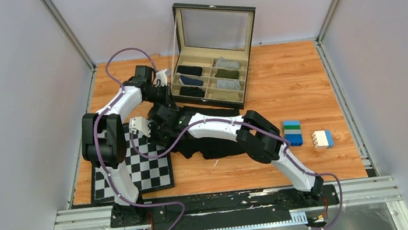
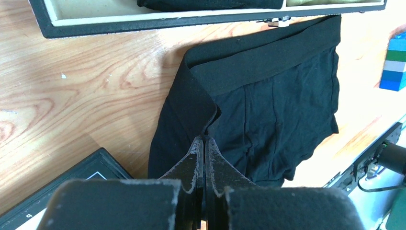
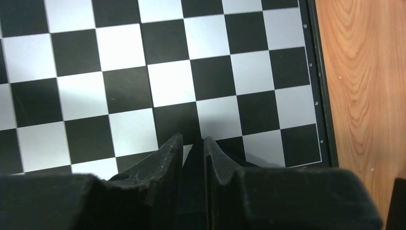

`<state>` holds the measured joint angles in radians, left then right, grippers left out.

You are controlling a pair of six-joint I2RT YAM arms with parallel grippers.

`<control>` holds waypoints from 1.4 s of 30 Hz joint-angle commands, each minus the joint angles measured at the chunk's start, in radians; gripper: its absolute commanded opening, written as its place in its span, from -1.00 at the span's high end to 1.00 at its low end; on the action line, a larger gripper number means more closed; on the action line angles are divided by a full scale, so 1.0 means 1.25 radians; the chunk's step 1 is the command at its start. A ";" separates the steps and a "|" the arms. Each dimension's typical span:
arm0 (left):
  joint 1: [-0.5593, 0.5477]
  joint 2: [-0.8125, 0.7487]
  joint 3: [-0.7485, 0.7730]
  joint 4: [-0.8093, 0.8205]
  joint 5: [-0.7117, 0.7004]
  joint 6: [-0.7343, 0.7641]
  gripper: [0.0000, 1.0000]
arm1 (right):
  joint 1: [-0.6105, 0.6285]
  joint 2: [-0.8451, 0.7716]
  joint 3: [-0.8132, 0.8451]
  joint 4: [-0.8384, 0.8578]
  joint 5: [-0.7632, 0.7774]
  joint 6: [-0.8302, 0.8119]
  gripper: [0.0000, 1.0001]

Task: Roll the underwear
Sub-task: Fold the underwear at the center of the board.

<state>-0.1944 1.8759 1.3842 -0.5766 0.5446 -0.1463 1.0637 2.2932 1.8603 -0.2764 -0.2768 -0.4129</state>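
Step in hand, by my reading: the side fold that comes before the roll.

- The underwear (image 2: 268,110) lies flat at mid-table with its waistband toward 12 o'clock, just short of the box (image 1: 210,103). Its 9 o'clock edge is turned in over the front panel.
- Left gripper (image 2: 204,140): fingers pressed together, pinching that turned-in edge partway down.
- Right gripper (image 3: 193,139): narrow, with dark cloth between the fingers. This is most likely the lower corner of the same edge. It hangs over the chessboard (image 3: 167,81) at 8 o'clock.

Next move, as I judge it: carry both pinches toward 3 o'clock together, so the crease lands straight. Set the flap down, let go, then start a tight roll from one end.

Box: lid up.
- The 9 o'clock column holds dark rolls.
- The 3 o'clock column holds a grey roll, an olive one and a striped one.
- That column's compartment nearest 6 o'clock holds a khaki roll.
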 commanded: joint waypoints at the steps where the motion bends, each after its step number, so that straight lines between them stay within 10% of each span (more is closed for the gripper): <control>1: 0.005 -0.002 0.028 -0.016 0.004 0.027 1.00 | -0.002 0.009 0.008 0.012 0.041 0.001 0.51; 16: 0.006 0.000 0.026 -0.021 0.010 0.027 1.00 | -0.004 0.057 0.022 -0.043 0.001 0.007 0.43; 22: 0.005 0.003 0.023 -0.020 0.011 0.028 1.00 | -0.007 0.076 0.046 -0.063 -0.009 -0.002 0.95; 42: 0.001 -0.033 0.111 -0.173 -0.010 0.095 1.00 | 0.007 -0.231 -0.187 0.049 -0.209 0.020 1.00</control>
<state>-0.1940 1.8736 1.4685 -0.7601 0.5102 -0.0429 1.0733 2.1113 1.7126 -0.2642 -0.4763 -0.4000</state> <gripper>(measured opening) 0.007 0.011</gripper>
